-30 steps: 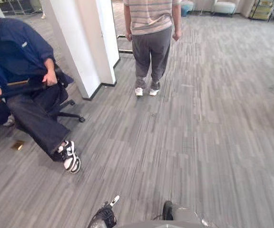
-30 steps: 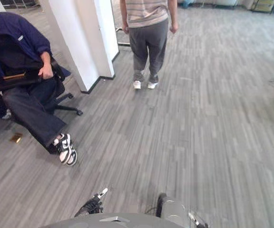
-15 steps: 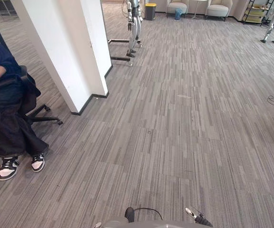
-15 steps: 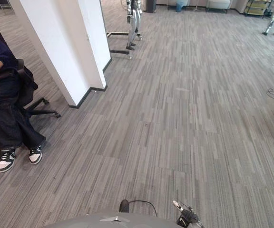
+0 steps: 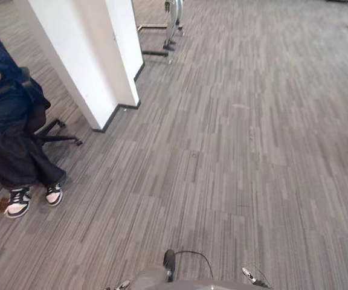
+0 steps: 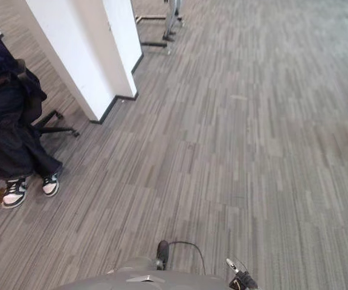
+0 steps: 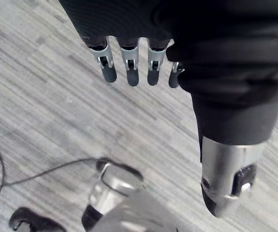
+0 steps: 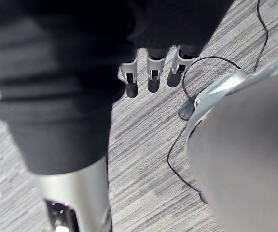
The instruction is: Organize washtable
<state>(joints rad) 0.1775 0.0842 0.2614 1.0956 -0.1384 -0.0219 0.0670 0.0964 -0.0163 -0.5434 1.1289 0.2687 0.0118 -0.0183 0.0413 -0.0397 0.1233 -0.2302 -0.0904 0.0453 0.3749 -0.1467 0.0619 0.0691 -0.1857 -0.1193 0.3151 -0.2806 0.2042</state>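
Left hand: the left hand [image 7: 132,67] hangs over the floor with its fingers straight and loose, holding nothing.
Right hand: the right hand [image 8: 151,72] hangs the same way, its fingers slack and empty.
Task thing: where the bench to be organised stands cannot be told. Ahead lies grey striped carpet floor [image 5: 234,157], open and bare to the right of the white square pillar with a dark base trim [image 5: 83,54].
Step, as a judgement: this looks like the approach, with no handling begun.
Risk, near: a drift toward the pillar's left could bring the robot onto the black-and-white sneakers [image 5: 18,202], which stick out onto the carpet nearer than the pillar.
Risk, middle: the seated person in dark blue jacket and dark trousers [image 5: 5,133] could shift or roll back. The black wheeled office chair [image 5: 59,130] has legs reaching almost to the pillar's foot.
Risk, far: the pillar's corner juts into the path and hides whatever is behind it.
Beyond the pillar: a silver-and-black metal stand [image 5: 171,24] has low base bars on the floor, a likely trip point if the route bends that way.
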